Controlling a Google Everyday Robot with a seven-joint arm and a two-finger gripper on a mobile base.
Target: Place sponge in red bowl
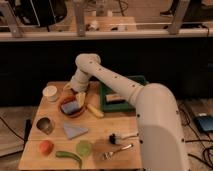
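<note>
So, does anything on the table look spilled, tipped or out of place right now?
Nothing stands out. The sponge lies inside the red bowl, the gripper hangs at the bowl's far rim, and the white cup and metal cup stand upright with no spill visible.
</note>
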